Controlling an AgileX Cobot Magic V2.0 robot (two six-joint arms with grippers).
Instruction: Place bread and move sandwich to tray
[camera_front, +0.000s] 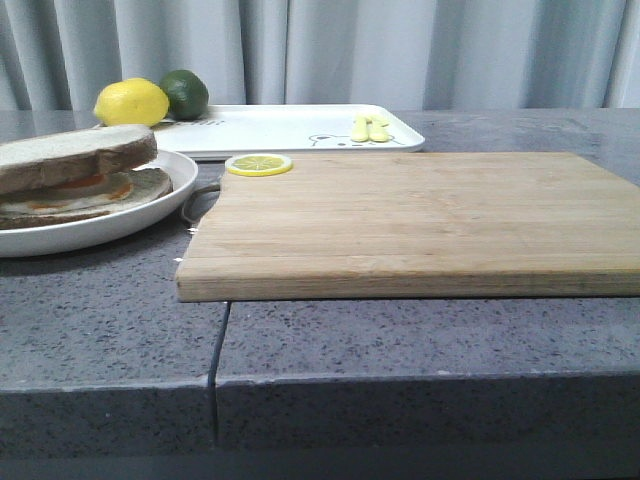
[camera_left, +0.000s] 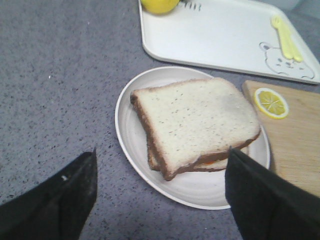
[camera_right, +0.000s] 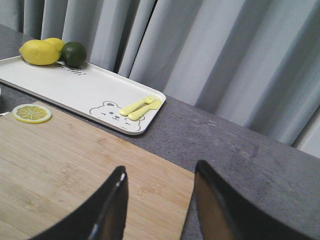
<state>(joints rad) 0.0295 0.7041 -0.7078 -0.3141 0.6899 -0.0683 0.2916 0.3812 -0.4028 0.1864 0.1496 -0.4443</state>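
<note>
backdrop: grey pleated curtain (camera_front: 330, 50); surface: speckled grey stone table (camera_front: 100, 320); light: soft, even

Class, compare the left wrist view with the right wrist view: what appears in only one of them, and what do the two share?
Only the left wrist view shows the sandwich on its round plate, between the open left pincer. Only the right wrist view shows the avocado, the curtain and the open right pincer. Both share the tray, lemon slice, wooden board and a lemon.
</note>
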